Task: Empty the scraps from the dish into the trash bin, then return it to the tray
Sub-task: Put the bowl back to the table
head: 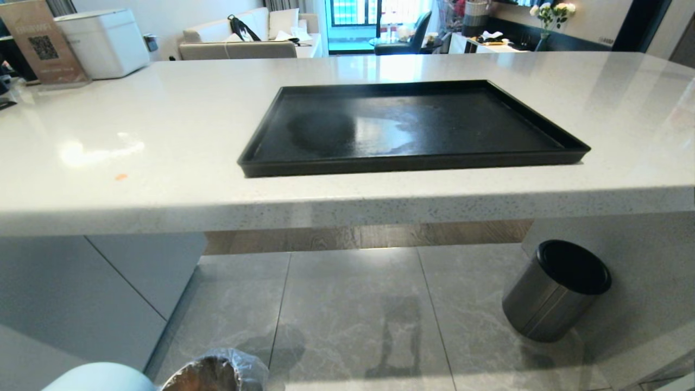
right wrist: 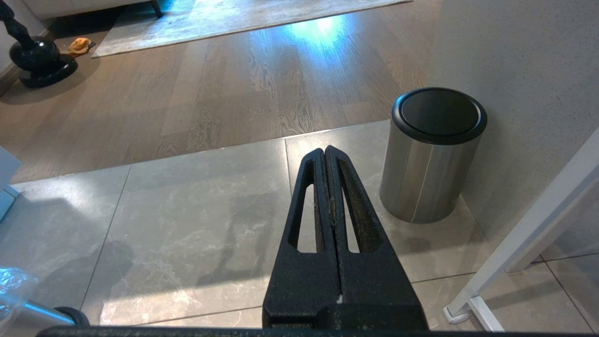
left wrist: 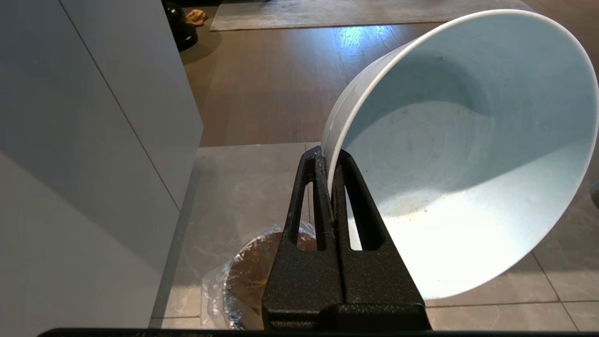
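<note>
The left hand (left wrist: 330, 161) pinches the tilted dish (left wrist: 468, 154) by its rim, above the trash bin (left wrist: 248, 281).

Left gripper (left wrist: 330, 187) low, below worktop height, jaws pinched tight on the rim of the dish (left wrist: 468, 154), dish tipped on its side. Right gripper (right wrist: 326, 157) parked low over the floor, jaws fully together, holding nothing. Neither arm in head view.
</note>
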`<state>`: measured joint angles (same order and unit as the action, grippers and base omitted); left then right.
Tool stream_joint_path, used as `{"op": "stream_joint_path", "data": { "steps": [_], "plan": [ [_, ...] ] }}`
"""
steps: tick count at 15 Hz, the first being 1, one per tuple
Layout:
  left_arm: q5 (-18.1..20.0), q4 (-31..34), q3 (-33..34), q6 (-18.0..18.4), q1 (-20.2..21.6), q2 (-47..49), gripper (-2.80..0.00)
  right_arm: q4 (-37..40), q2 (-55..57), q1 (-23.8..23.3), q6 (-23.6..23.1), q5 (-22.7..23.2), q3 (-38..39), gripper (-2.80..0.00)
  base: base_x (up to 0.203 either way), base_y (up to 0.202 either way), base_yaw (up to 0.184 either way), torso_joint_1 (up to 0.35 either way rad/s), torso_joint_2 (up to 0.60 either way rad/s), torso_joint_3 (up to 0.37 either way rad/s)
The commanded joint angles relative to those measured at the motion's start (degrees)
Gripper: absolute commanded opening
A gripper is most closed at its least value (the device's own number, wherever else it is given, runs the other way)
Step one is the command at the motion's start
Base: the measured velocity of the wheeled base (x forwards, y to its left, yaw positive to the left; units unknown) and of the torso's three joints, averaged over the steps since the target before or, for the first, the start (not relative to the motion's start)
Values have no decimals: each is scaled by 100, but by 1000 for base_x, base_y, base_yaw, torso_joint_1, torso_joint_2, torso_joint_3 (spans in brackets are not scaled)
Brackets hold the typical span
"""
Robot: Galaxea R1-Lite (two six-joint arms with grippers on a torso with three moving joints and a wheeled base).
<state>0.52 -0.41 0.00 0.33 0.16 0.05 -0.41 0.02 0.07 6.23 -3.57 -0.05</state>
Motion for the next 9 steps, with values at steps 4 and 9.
{"op": "stream_joint_path", "data": {
  "steps": [4,9],
  "plan": [
    [1,-2,0,2,2,4,-280,-2,-2,1,10,-3,5,-280,0,0,0,0,0,0],
    [1,-2,0,2,2,4,-280,-2,-2,1,-16,-3,3,-280,0,0,0,-19,-196,-212]
  ]
}}
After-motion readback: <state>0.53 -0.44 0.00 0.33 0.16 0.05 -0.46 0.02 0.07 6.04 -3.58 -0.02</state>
